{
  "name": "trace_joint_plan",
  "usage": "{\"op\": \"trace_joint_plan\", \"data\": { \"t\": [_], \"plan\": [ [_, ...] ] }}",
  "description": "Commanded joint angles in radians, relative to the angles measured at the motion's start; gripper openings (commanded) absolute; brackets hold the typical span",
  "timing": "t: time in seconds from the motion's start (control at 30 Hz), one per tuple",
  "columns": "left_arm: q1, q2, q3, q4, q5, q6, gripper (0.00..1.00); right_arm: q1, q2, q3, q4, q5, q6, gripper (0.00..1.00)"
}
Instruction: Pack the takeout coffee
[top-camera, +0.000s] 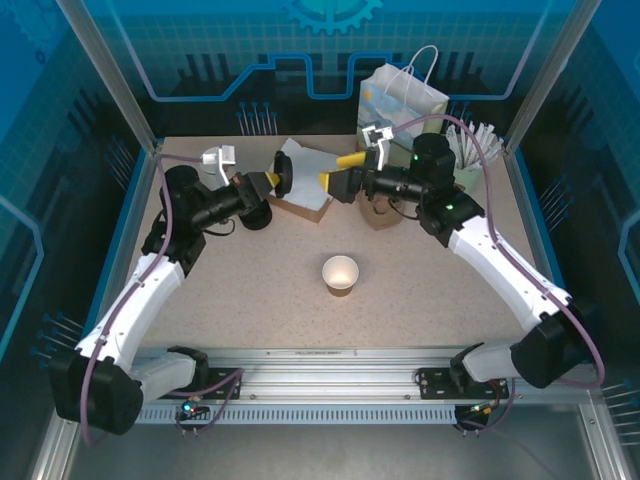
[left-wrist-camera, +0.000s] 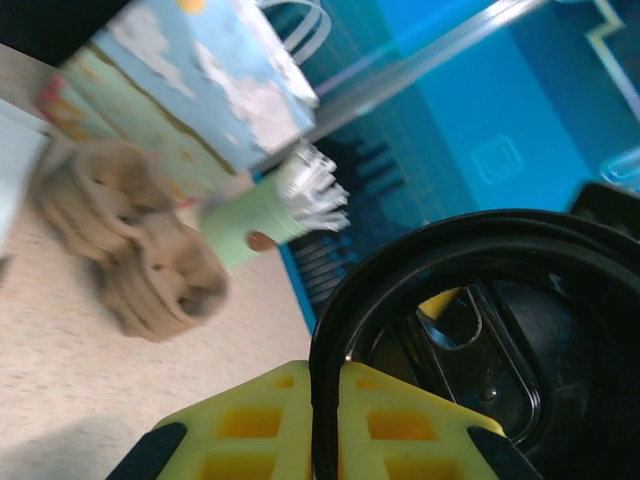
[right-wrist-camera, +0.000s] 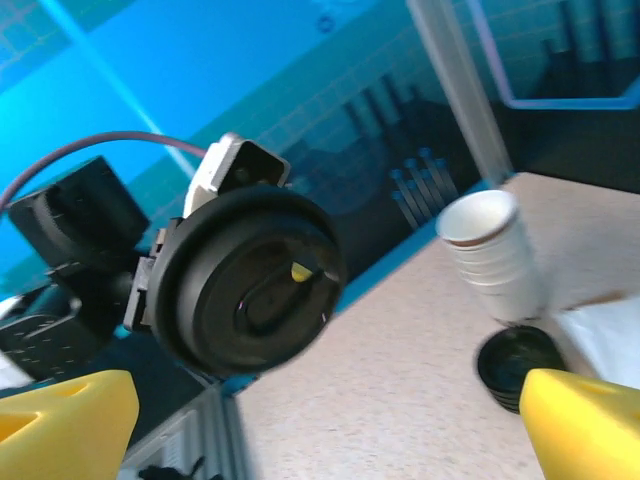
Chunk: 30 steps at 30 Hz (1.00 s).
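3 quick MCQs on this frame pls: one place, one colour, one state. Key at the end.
1. The open paper cup stands:
A. inside the gift bag
B. on the table, between the two arms
C. on the brown box

2. The lid in the left gripper is:
A. white
B. brown
C. black

3. The right gripper is:
A. open and empty
B. shut on the cup
C. shut on the lid

Key:
1 B, the top view shows it upright on bare tabletop.
2 C, both wrist views show it black.
3 A, its yellow fingers stand wide apart with nothing gripped between them.
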Motion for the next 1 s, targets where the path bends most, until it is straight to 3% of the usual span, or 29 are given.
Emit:
{"op": "trace_joint_plan", "data": {
  "t": [0.0,0.27,0.97],
  "plan": [
    [-0.037,-0.015,0.010,0.086,0.110,-0.085,0.11,0.031,0.050,0.051,0.188,-0.152,0.088,1.00],
    [-0.066,-0.002,-0.007,0.208,0.138,-0.193,0.09,0.050,0.060,0.031,0.313,-0.216,0.132,1.00],
    [-0.100,0.011,-0.014,0.240,0.123,-0.215,0.09,0.098,0.047,0.051,0.260,-0.183,0.100,0.99]
  ]
}}
